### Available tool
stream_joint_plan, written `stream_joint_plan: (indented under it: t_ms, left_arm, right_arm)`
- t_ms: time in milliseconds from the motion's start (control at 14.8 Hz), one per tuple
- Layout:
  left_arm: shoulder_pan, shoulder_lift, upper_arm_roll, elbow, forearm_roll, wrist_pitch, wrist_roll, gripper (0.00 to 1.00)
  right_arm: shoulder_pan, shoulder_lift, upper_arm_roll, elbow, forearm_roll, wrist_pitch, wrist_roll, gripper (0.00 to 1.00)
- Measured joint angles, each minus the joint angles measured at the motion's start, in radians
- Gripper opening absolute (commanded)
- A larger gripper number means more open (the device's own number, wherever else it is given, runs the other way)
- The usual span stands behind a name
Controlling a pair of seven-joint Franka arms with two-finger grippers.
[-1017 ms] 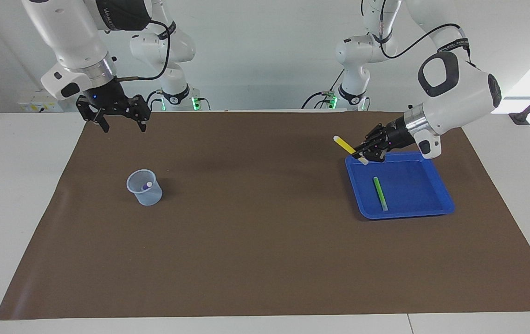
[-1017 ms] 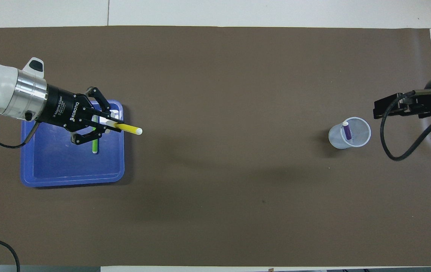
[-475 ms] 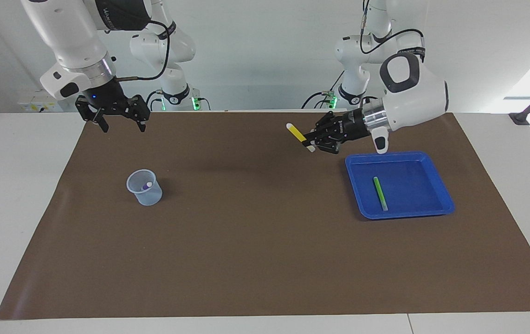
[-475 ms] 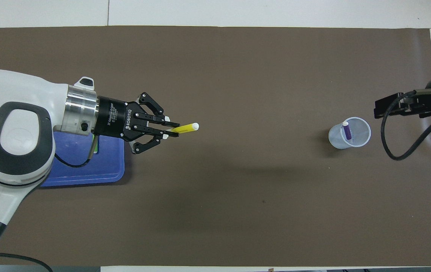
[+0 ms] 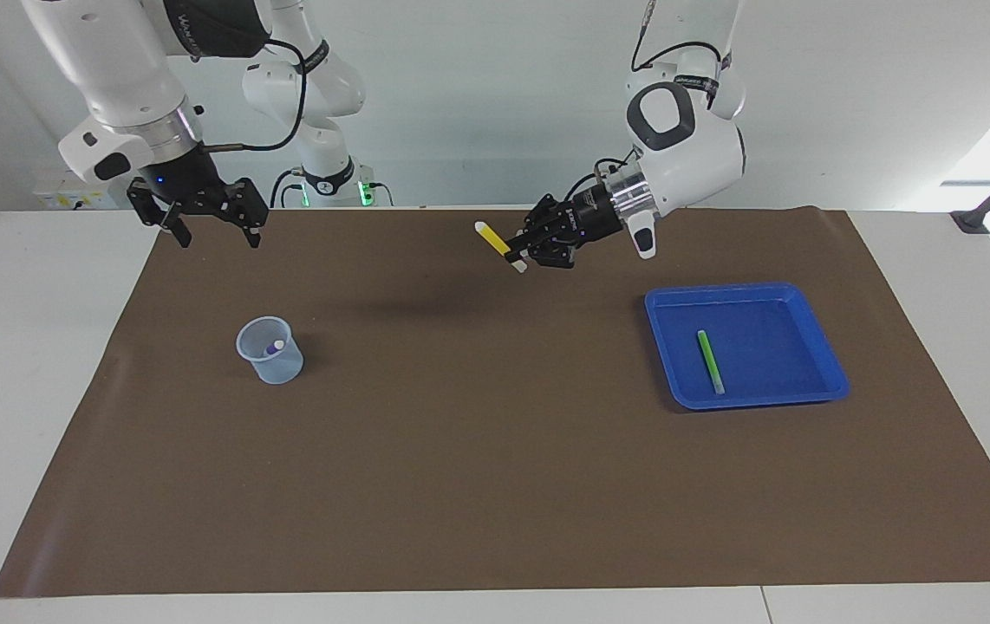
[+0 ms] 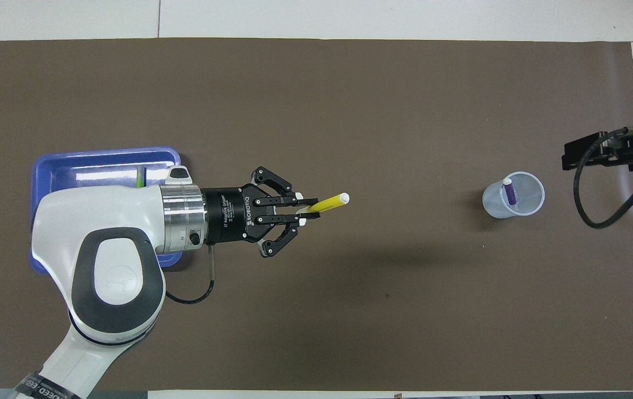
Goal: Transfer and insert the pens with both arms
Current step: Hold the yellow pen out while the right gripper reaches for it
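The left gripper [image 5: 519,253] hangs over the mat's [image 5: 495,485] middle, pinching a yellow pen [image 5: 493,240]. A green pen [image 5: 709,361] lies in the blue tray [image 5: 807,295]. The right gripper [image 5: 211,232] waits, fingers spread, above the mat's corner by the cup [image 5: 270,351].

A white table [image 5: 44,364] under a brown mat [image 5: 495,485], pale wall [image 5: 495,95] above.

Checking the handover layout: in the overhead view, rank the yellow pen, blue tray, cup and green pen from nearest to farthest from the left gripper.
From the left gripper:
1. Yellow pen, held in it, over the mat's middle.
2. Blue tray, at the left arm's end.
3. Green pen, in the tray.
4. Cup, at the right arm's end.
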Motion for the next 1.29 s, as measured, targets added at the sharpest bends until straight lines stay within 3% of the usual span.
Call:
stream_joint_plan:
  t_ms: [271, 814, 1288]
  left_arm:
    - [-0.004, -0.036, 0.004, -0.029, -0.052, 0.018, -0.002, 0.00]
    - [-0.014, -0.050, 0.004, -0.038, -0.056, 0.024, -0.008, 0.00]
    - [-0.015, -0.050, 0.004, -0.038, -0.057, 0.026, -0.009, 0.00]
  right_arm:
    - [0.053, 0.001, -0.075, 0.014, -0.003, -0.005, 0.000, 1.00]
    - [0.075, 0.001, -0.066, 0.019, 0.003, -0.040, 0.000, 1.00]
    - [0.094, 0.001, 0.033, 0.022, 0.249, 0.005, 0.128, 1.00]
